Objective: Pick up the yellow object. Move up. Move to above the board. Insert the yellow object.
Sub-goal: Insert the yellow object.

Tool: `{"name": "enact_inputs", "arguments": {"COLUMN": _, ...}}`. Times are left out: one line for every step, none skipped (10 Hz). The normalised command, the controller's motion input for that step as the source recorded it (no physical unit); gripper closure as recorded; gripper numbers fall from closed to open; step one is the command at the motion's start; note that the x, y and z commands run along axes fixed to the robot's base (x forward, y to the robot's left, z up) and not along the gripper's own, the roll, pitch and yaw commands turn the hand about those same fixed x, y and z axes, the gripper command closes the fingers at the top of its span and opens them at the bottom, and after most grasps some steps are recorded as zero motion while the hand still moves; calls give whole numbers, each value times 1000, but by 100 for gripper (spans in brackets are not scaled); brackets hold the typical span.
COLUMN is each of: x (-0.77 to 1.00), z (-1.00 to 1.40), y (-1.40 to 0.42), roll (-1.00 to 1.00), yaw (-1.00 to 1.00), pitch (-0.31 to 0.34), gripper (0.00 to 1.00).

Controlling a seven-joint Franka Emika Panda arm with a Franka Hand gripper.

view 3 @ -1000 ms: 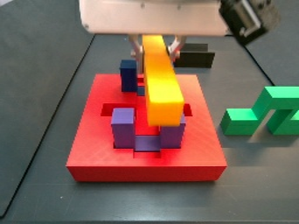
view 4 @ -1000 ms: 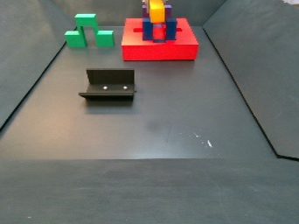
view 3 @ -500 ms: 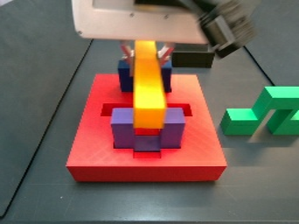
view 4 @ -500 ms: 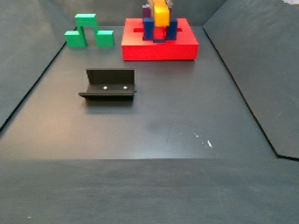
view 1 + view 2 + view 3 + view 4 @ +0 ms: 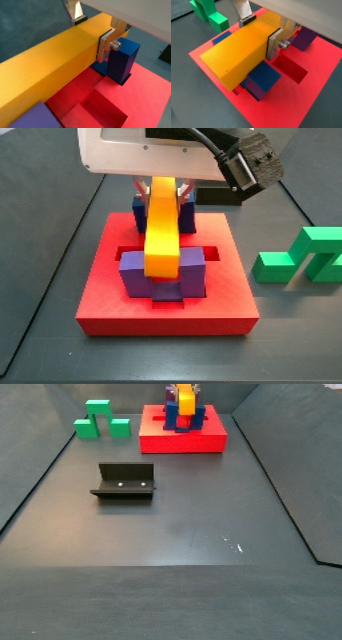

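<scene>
Far left in a side view: one green stepped block (image 5: 102, 418), well apart from the action. Next, one fixture (image 5: 124, 482) alone on the tabletop (image 5: 174, 534), unused. Further right, one board (image 5: 167, 303), red, with four blue-purple posts (image 5: 134, 275). At the tops of those posts: one yellow object (image 5: 162, 225), clamped by the end effector (image 5: 263, 34), silver fingers (image 5: 276, 44) pressed to its sides in both wrist views. Pickup, lift and move above the board judged done; insertion just beginning, bar still high at the tops of the posts and not yet seated. Left to do: final push down, then release. Behind the board, that same black fixture (image 5: 225, 195).
</scene>
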Motion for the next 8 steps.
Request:
{"name": "enact_inputs", "arguments": {"x": 114, "z": -89, "y": -180, "roll": 6, "yaw": -9, "pitch": 0, "gripper": 100}}
{"name": "enact_inputs", "arguments": {"x": 206, "z": -234, "y": -51, "roll": 69, "yaw": 0, "pitch": 11, "gripper": 100}}
{"name": "enact_inputs", "arguments": {"x": 357, "z": -551, "y": 0, "roll": 119, "yaw": 11, "pitch": -3, "gripper": 100}}
{"name": "enact_inputs", "arguments": {"x": 343, "z": -577, "y": 0, "roll": 94, "yaw": 29, "pitch": -43, "gripper": 100}}
{"name": "enact_inputs", "arguments": {"x": 231, "z": -497, "y": 0, "roll": 84, "yaw": 17, "pitch": -59, "gripper": 100}}
{"name": "enact_inputs", "arguments": {"x": 0, "z": -83, "y": 0, "roll": 0, "yaw": 0, "pitch": -31, "gripper": 100}}
{"name": "enact_inputs", "arguments": {"x": 0, "z": -17, "y": 0, "roll": 0, "yaw": 0, "pitch": 0, "gripper": 100}}
{"name": "enact_inputs", "arguments": {"x": 0, "z": -431, "y": -117, "roll": 67, "yaw": 0, "pitch": -130, "gripper": 100}}
